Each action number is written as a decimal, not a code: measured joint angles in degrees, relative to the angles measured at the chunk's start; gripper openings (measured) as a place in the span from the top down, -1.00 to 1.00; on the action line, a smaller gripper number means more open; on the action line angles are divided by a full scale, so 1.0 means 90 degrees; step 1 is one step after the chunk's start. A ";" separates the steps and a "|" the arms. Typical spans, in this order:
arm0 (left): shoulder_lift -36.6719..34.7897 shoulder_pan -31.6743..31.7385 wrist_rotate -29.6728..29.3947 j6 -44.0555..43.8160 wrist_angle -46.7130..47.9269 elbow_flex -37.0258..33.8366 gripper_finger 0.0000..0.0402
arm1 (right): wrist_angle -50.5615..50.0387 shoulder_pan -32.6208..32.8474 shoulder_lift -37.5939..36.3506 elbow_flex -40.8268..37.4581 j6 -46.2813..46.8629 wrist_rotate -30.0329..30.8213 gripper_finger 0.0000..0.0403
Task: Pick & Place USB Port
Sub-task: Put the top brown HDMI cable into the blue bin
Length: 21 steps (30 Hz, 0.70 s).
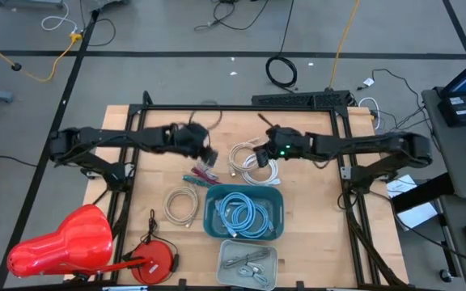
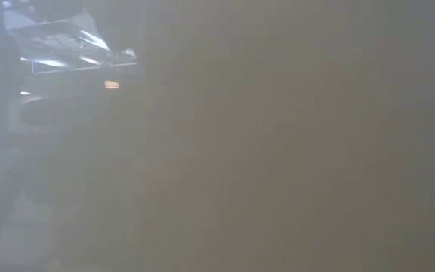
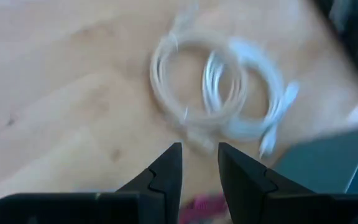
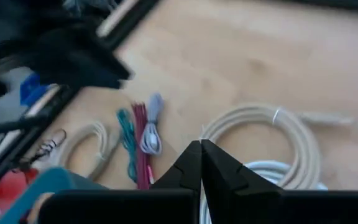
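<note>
A bundle of small red, teal and grey cables (image 1: pixel 203 171) lies on the wooden table, and it also shows in the right wrist view (image 4: pixel 140 140). Two white cable coils (image 1: pixel 253 162) lie right of it. My left gripper (image 1: pixel 209 155) moves well above the small bundle, its fingers a little apart and empty (image 3: pixel 199 163), with a pink bit of the bundle (image 3: pixel 205 202) below them. My right gripper (image 1: pixel 259 153) is shut (image 4: pixel 201 152) over the white coils (image 4: pixel 272 140), with nothing seen between its fingers.
A blue bin (image 1: pixel 210 218) with blue cables stands near the middle. A grey tray (image 1: pixel 225 257) sits at the near edge and a beige coil (image 1: pixel 183 204) left of the bin. A red lamp (image 1: pixel 63 242) and its round base (image 1: pixel 154 259) are at the near left. The low view shows mostly haze, with some lights at its upper left.
</note>
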State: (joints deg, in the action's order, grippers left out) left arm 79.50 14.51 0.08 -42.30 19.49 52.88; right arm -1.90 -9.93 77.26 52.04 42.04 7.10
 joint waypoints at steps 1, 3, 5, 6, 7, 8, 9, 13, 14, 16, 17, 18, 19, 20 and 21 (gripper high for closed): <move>0.0029 0.0183 0.0121 -0.0107 -0.0148 0.0000 0.47 | -0.0129 0.0068 -0.0179 0.0056 -0.0016 0.0183 1.00; 0.0217 0.0480 0.0446 -0.0245 -0.0497 0.0004 0.47 | -0.0400 0.0225 -0.0538 0.0147 -0.0074 0.0543 1.00; 0.0474 0.0683 0.0892 -0.0299 -0.0721 0.0005 0.47 | -0.0796 0.0392 -0.0875 0.0170 -0.0082 0.0925 1.00; 0.0640 0.0718 0.1094 -0.0307 -0.0812 0.0017 0.47 | -0.0930 0.0463 -0.1023 0.0182 -0.0081 0.1102 1.00; 0.0840 0.0726 0.1248 -0.0301 -0.0851 0.0101 0.47 | -0.1092 0.0525 -0.1167 0.0184 -0.0080 0.1238 1.00; 0.1044 0.0725 0.1360 -0.0244 -0.0886 0.0189 0.47 | -0.1299 0.0586 -0.1295 0.0186 -0.0080 0.1349 1.00; 0.1238 0.0714 0.1471 -0.0168 -0.0866 0.0272 0.47 | -0.1436 0.0632 -0.1398 0.0186 -0.0075 0.1402 1.00; 0.1783 0.0558 0.1925 0.0075 -0.0846 0.0759 0.47 | -0.1226 0.0717 -0.1519 0.0181 -0.0558 0.0932 1.00; 0.1808 0.0498 0.1986 0.0133 -0.0804 0.0871 0.47 | -0.0979 0.0742 -0.1507 0.0181 -0.0616 0.0688 1.00; 0.1838 0.0383 0.1928 0.0265 -0.0836 0.1083 0.47 | -0.0502 0.0799 -0.1509 0.0181 -0.0745 0.0120 1.00; 0.1827 0.0335 0.1810 0.0313 -0.0814 0.1164 0.47 | -0.0309 0.0821 -0.1514 0.0181 -0.0874 -0.0136 1.00; 0.1812 0.0287 0.1717 0.0344 -0.0739 0.1241 0.47 | -0.0139 0.0840 -0.1513 0.0181 -0.1036 -0.0311 1.00; 0.1803 0.0249 0.1592 0.0387 -0.0690 0.1335 0.47 | -0.0042 0.0847 -0.1509 0.0181 -0.1090 -0.0364 1.00; 0.1803 0.0225 0.1505 0.0444 -0.0662 0.1442 0.47 | -0.0032 0.0845 -0.1509 0.0181 -0.1068 -0.0423 1.00; 0.1804 0.0202 0.1460 0.0516 -0.0597 0.1534 0.47 | -0.0147 0.0829 -0.1510 0.0182 -0.0952 -0.0425 1.00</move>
State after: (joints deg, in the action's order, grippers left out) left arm 95.74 16.33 13.22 -37.66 14.13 66.69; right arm -3.22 -2.46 63.67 53.68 33.47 3.27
